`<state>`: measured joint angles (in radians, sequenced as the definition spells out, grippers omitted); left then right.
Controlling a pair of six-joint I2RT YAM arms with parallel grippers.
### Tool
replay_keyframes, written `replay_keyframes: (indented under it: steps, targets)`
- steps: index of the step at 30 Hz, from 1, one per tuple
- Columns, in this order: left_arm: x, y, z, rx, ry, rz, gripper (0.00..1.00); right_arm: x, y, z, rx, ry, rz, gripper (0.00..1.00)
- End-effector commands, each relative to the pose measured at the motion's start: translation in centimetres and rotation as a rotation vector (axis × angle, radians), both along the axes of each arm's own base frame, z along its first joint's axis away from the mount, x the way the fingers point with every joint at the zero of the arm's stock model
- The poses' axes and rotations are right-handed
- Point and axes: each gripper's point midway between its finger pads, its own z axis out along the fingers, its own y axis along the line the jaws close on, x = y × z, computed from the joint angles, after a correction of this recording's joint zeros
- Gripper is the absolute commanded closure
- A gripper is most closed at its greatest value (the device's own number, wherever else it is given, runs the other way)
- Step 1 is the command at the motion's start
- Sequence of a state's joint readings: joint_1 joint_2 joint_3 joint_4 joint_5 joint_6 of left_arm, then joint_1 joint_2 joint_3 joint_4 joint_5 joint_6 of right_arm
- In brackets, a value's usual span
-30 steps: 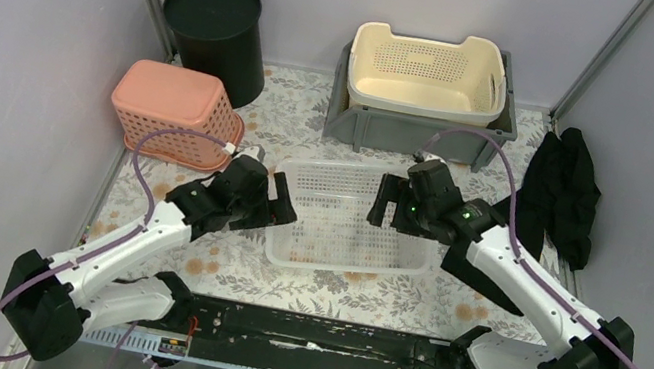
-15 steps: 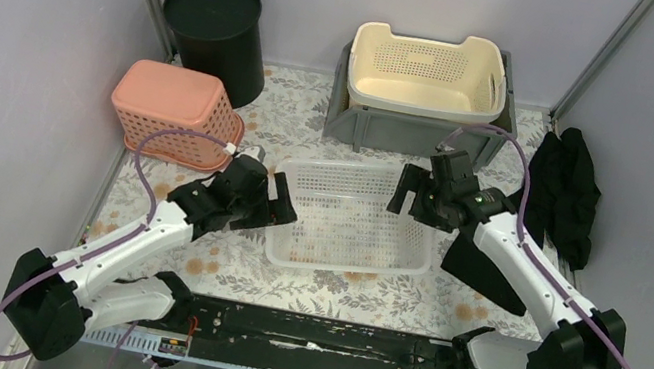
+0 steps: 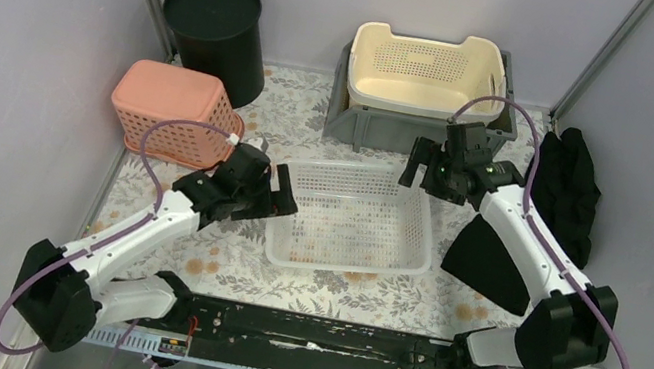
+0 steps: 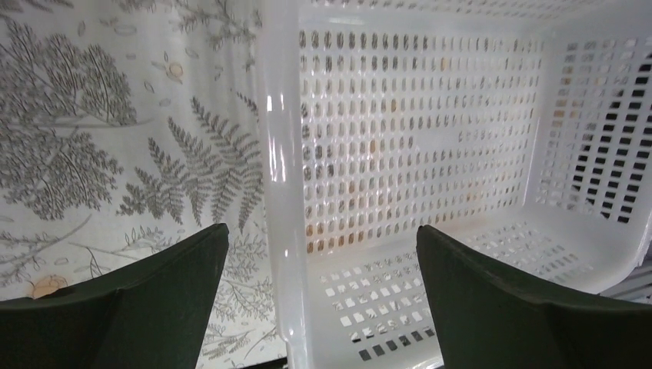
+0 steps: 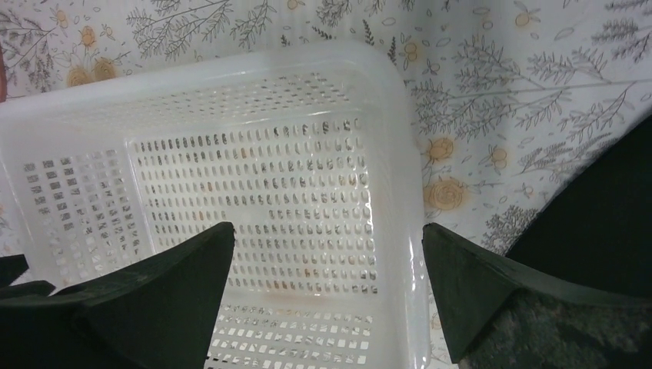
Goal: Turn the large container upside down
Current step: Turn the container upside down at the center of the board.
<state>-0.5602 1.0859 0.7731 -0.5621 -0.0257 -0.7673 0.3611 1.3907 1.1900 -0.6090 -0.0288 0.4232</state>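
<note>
Top external: white perforated basket upright; L fingers, R fingers both open

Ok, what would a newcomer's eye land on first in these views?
The translucent white perforated plastic basket sits upright mid-table, the open left gripper straddling its left rim, the open right gripper hanging over its far right corner. Behind it, a cream perforated basket nests in a grey bin.

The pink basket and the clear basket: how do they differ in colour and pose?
The pink basket lies upside down, bottom up; the clear basket stands upright, open side up. The pink basket is opaque; the clear basket lets the floral tablecloth show through. Both have perforated walls.
</note>
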Motion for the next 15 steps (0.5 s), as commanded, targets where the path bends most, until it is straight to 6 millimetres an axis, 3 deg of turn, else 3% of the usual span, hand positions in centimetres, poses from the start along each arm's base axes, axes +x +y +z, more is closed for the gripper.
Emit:
replay_keyframes:
  steps: [1, 11, 15]
  targets:
    - [2.6, 0.2, 2.1, 0.011, -0.069, -0.002, 0.0, 2.0, 0.3, 1.1, -0.031, -0.037, 0.066, 0.0]
    - [6.1, 0.5, 1.9, 0.039, -0.054, 0.012, 0.0, 5.6, -1.5, -0.6, -0.104, -0.001, 0.032, 0.04]
    - [6.4, 0.6, 1.9, 0.037, -0.047, 0.015, 0.0, 5.3, -0.5, -0.2, -0.044, 0.008, 0.062, 0.08]
